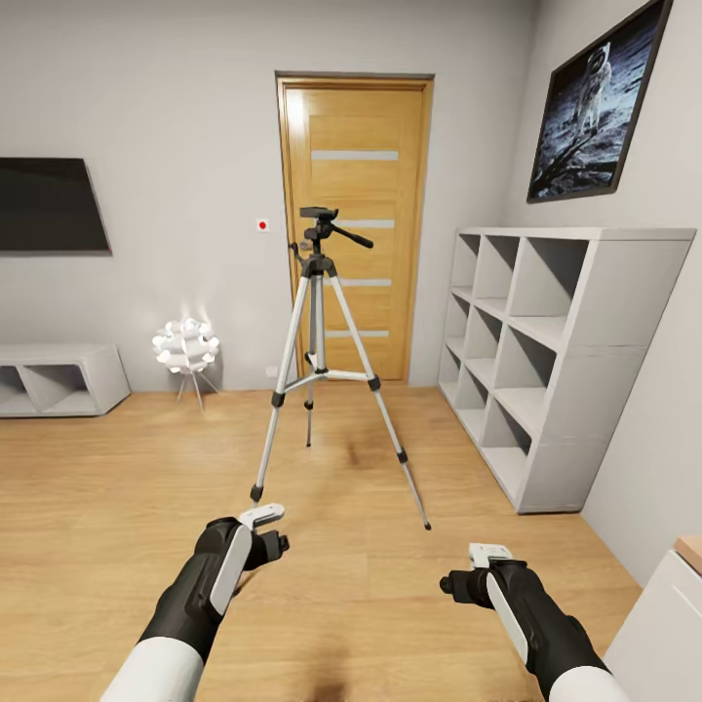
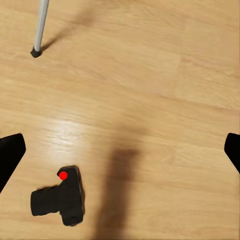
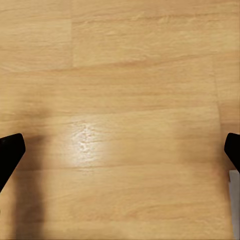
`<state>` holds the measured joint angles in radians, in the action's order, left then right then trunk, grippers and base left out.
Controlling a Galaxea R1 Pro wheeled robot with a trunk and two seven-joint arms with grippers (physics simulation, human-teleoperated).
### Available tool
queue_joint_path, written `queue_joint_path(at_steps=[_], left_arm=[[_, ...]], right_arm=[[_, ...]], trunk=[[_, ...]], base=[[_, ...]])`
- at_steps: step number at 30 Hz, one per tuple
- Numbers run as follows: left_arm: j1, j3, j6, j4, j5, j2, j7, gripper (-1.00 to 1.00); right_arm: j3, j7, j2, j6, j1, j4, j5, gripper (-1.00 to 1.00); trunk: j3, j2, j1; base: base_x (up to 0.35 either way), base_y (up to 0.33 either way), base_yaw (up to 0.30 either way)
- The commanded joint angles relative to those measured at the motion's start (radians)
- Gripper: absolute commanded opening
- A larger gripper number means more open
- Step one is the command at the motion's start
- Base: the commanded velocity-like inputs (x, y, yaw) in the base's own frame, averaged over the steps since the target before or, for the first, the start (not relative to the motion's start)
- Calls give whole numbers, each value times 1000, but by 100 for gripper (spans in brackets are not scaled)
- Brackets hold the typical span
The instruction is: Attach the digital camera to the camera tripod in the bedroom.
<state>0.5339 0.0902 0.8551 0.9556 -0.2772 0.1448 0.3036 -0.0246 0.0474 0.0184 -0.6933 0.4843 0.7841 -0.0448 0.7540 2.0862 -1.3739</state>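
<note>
The digital camera [image 2: 59, 198], a small black body with a red dot, lies on the wood floor in the left wrist view, below my left gripper [image 2: 120, 150] and off to one side of the wide-apart fingers [image 2: 11, 152]. The camera tripod [image 1: 320, 363] stands on silver legs in front of the oak door, its black head bare; one foot [image 2: 35, 51] appears in the left wrist view. My left gripper [image 1: 265, 531] hangs open near the tripod's front left leg. My right gripper [image 1: 476, 570] is open over bare floor, with nothing between its fingers [image 3: 11, 152].
White cubby shelves [image 1: 546, 361] line the right wall. A spiky-ball lamp [image 1: 186, 348] and a low white unit [image 1: 58, 378] stand at the back left under a black TV [image 1: 49, 207]. A white cabinet corner [image 1: 673, 614] sits at the lower right.
</note>
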Motion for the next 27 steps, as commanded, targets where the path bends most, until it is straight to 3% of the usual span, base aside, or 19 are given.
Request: queue_joint_path(at_steps=[1,4,15,27], left_arm=[[1,6,3,0,-11,1,9,100],[0,12,3,-12,-9,3,27,100],[0,13,-6,-40,-12,12,185,100],[0,8,-8,-43,-11,13,204,100]], right_arm=[[-2,2,0,-5,0,1,-4,100],[-2,2,0,-5,0,1,-4,100],[-1,2,0,-5,0,1,-4,100],[-2,2,0,-5,0,1,-4,100]], trunk=[[4,8,-4],[14,29,-15],[48,106,-57],[86,190,-103]], base=[[0,0,0],[0,0,0],[0,0,0],[0,0,0]])
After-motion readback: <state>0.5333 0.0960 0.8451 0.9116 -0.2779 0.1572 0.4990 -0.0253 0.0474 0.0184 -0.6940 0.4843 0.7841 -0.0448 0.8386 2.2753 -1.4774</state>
